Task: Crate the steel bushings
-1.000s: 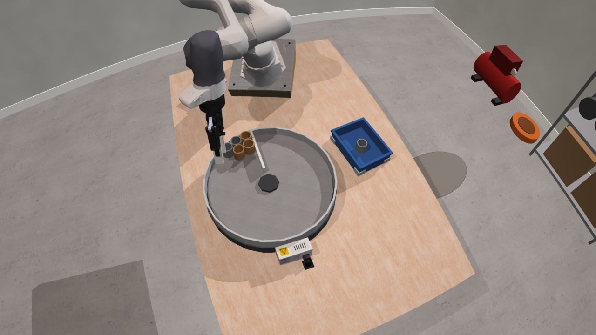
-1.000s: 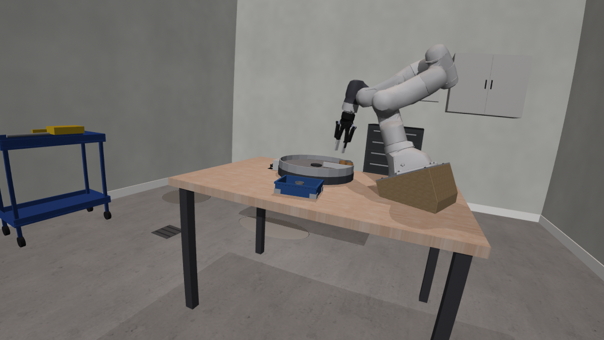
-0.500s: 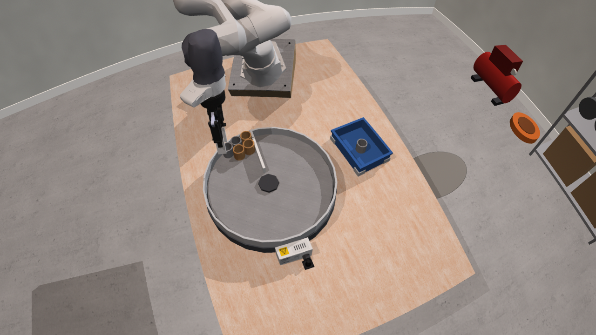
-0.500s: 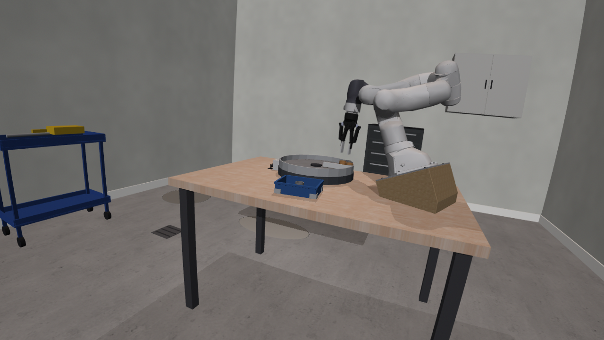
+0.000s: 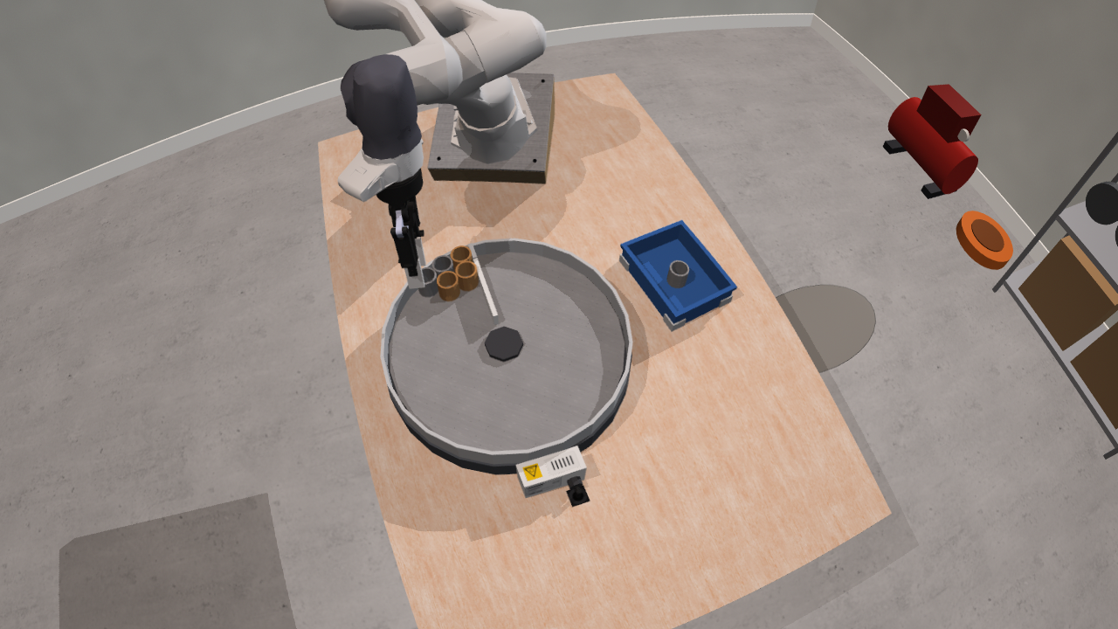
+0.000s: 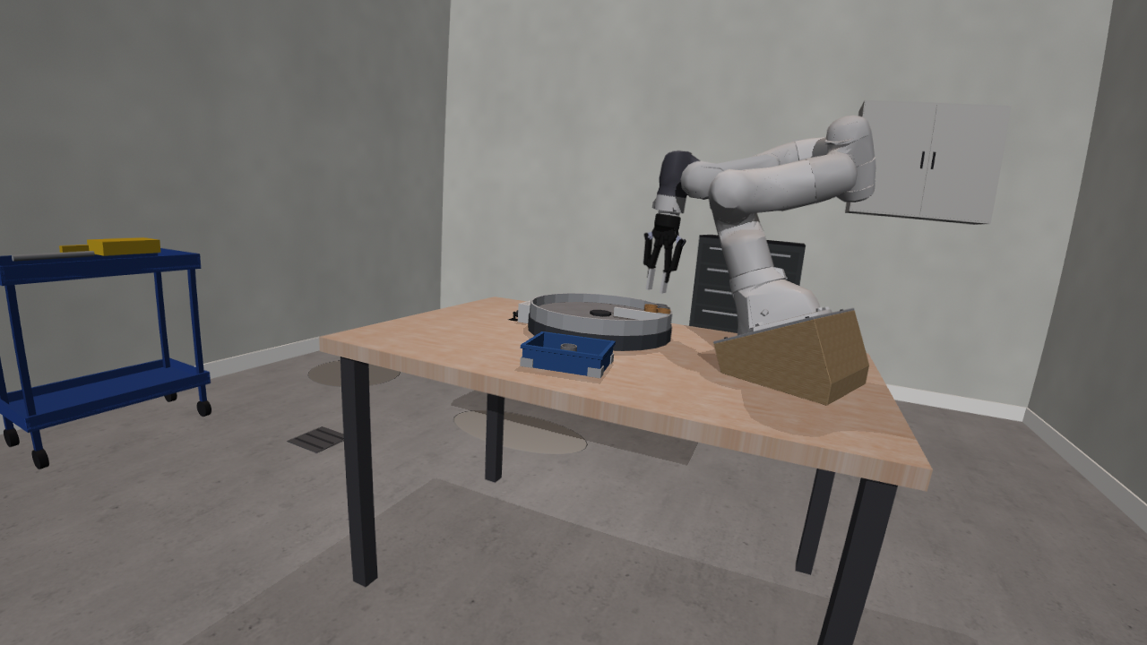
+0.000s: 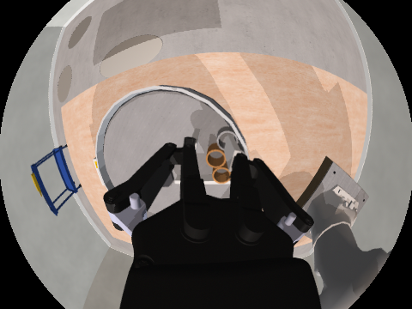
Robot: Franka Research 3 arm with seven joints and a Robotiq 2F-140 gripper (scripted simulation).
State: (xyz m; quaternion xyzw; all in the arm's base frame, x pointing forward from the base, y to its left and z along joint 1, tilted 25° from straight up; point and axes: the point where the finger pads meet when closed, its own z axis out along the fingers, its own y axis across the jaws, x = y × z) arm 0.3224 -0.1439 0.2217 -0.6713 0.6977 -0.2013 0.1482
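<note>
Pale wood makes the counter [image 5: 703, 438] [image 6: 642, 397] [image 7: 275, 94], and on it stand the turning table [image 5: 506, 456] [image 6: 593, 324] [image 7: 160, 88] and, just beside it, the blue crate [image 5: 706, 301] [image 6: 565, 362]. The crate is open at the top, so a bushing can be lowered in from above. One delivered bushing [image 5: 678, 268] [image 6: 568, 346], grey like steel, is inside, well within the walls, where it seems safe from rolling away.

Two more steel bushings remain on the turning table: the outer steel bushing [image 5: 426, 283] [image 7: 218, 141], near the rim, and the inner steel bushing [image 5: 442, 264] behind it. They share a tight group with three copper-coloured bushings [image 5: 465, 275] [image 6: 664, 310] [image 7: 209, 160]. The white bar [image 5: 486, 289] [image 6: 635, 313] closes one side of this group; I suppose its purpose is to gather the parts as the table turns.

The hand [image 5: 416, 279] [image 6: 657, 288] [image 7: 212, 140] hangs above this group, fingers partly spread, with nothing between them. I judge that this moderate opening is chosen because the neighbours leave little room for wide fingers. By my estimate, a third of the work is done, and two steel pieces must still go. The outer one looks the easier choice; a descent slightly aside could push the copper ones, or catch one by mistake.
</note>
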